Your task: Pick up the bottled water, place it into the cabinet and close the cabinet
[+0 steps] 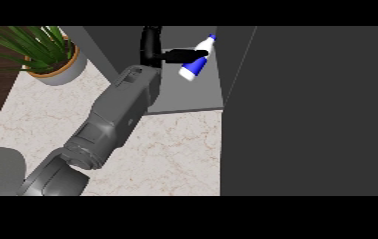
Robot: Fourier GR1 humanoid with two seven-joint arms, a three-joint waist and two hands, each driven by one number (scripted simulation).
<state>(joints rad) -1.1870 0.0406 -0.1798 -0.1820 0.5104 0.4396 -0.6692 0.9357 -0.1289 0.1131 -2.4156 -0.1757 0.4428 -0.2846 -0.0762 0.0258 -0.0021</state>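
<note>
You had the left hand (pixel 155 50) reached far out, at the end of the grey arm that came up from the near left corner. Its black fingers (pixel 181 55) were stretched out across the bottled water (pixel 193 69), not gripping it. The bottle was tipped, with its blue cap pointing far and to the right and its blue part lower down. It lay on the grey floor of the open cabinet (pixel 184 95), just beside the big dark panel (pixel 295 113) on the right. A green plant (pixel 29 43) in a round pot (pixel 65 72) stood on the marble counter (pixel 170 150) at the far left
</note>
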